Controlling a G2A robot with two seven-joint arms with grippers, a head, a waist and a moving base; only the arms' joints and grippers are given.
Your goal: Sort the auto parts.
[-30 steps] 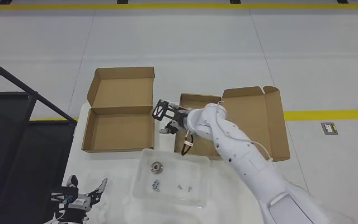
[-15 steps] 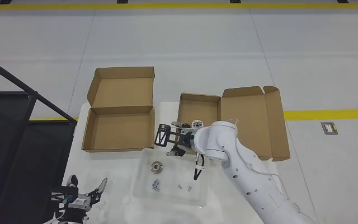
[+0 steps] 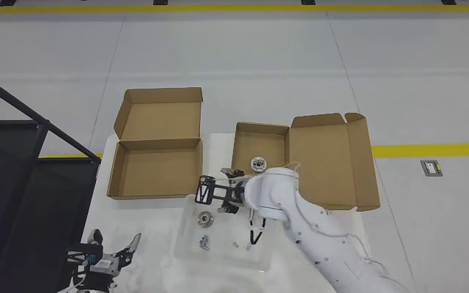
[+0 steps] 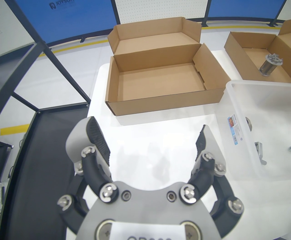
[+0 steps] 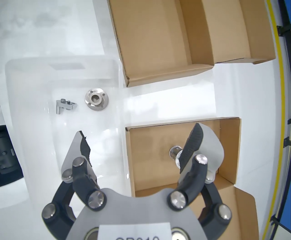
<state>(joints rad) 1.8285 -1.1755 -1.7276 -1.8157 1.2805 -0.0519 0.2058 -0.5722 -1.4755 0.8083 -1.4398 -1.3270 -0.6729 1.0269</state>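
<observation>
Left gripper and right gripper gape empty; the right has swung from the cardboard box to the clear bin, near a flange.

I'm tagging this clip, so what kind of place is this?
Probably a factory floor or robotics test cell: yellow floor tape, blue partition panels, and open cardboard boxes beside a clear bin of metal parts.

The right arm is glossy white with rounded shells, and a thin black cable loops off near its wrist. The left gripper and right gripper look alike: a grey metal plate, black links, silver screws, and silver fingers faced with ribbed black pads. A white label sits on the plate.
</observation>
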